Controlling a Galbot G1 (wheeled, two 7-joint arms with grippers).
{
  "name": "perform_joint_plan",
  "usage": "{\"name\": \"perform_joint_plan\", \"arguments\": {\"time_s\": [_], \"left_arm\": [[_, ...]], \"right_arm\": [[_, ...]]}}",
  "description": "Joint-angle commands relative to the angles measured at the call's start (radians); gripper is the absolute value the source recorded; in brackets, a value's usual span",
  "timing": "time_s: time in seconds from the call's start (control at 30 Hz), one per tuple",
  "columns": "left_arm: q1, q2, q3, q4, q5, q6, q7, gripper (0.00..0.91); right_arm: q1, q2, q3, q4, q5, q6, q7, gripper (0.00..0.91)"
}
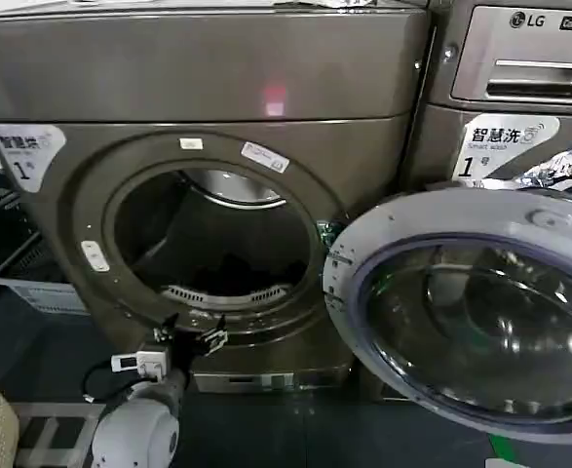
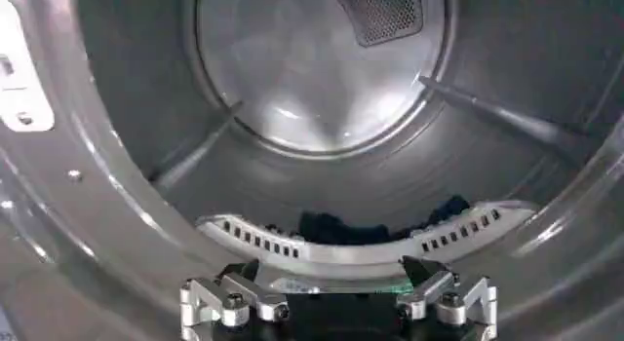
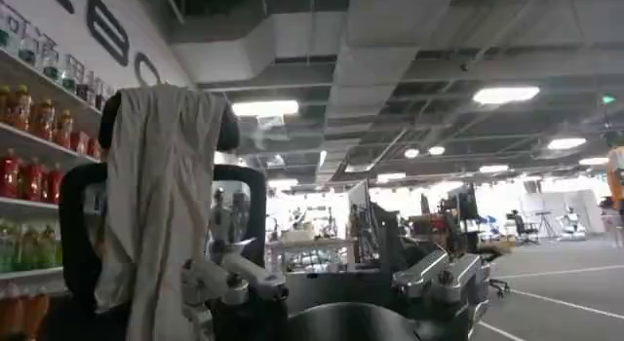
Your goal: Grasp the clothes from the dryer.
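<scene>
inside the dryer (image 1: 208,146), dark navy clothes (image 2: 341,226) lie bunched low.

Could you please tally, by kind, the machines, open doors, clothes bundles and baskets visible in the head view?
Bronze-grey front-loading machines: 2 (dryer, LG machine)
Open round glass doors: 1
Dark navy fabric bundles: 1
Baskets: 2
Total: 6

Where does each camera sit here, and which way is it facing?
Head: up on the robot, looking forward and down at the dryer, its door swung open; the left gripper is at the drum's lower rim.
Left wrist: behind the left gripper, open, looking into the drum at the clothes.
Right wrist: faces away into the room, past the open right gripper, toward a draped cloth.
Head and left wrist share the drum.
</scene>
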Motion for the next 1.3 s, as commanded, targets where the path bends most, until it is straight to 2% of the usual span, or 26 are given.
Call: {"name": "perform_joint_plan", "arguments": {"time_s": [0.03,0.8,1.03,1.3], "left_arm": [[0.002,0.001,-0.001,-0.002,0.002,0.049,0.0,0.907],[-0.006,0.005,0.0,0.002,0.003,0.049,-0.001,0.907],[-0.016,-0.002,0.001,0.029,0.054,0.049,-0.006,0.907],[-0.155,-0.015,0.031,0.201,0.081,-0.08,0.016,0.907]], "right_arm": [[0.0,-0.001,-0.001,-0.001,-0.001,0.001,-0.001,0.907],[0.008,-0.002,-0.011,0.005,-0.005,0.002,0.002,0.907],[0.011,-0.002,-0.022,0.002,-0.034,0.028,-0.003,0.907],[0.014,0.0,-0.033,0.025,-0.025,0.028,-0.003,0.907]]}}
